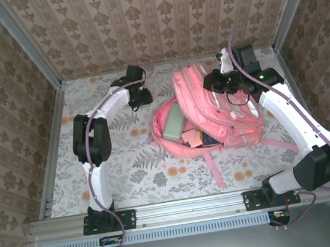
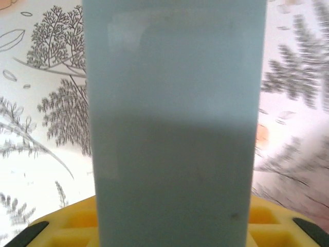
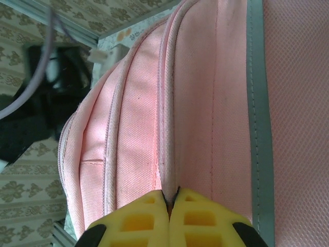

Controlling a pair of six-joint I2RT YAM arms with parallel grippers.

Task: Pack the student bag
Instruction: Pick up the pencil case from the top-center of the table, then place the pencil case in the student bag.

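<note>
The student bag [image 1: 229, 117], big and pink, lies open at centre right of the floral table; its mouth faces left. Inside it are a grey-green case [image 1: 173, 122], a small pink box [image 1: 190, 136] and a dark item [image 1: 207, 137]. My right gripper [image 1: 221, 81] sits on the bag's upper back. Its yellow fingers [image 3: 169, 198] are shut, pinching a raised pink seam of the bag [image 3: 133, 113]. My left gripper [image 1: 138, 97] is at the back of the table, left of the bag. A pale blue box [image 2: 175, 113] stands between its spread yellow fingers [image 2: 175, 226] and hides the pads.
Pink straps [image 1: 213, 166] trail from the bag toward the near edge, one more [image 1: 276, 143] toward the right arm. Metal frame posts and wallpapered walls close in the table on three sides. A grey stripe [image 3: 257, 113] runs along the bag's panel.
</note>
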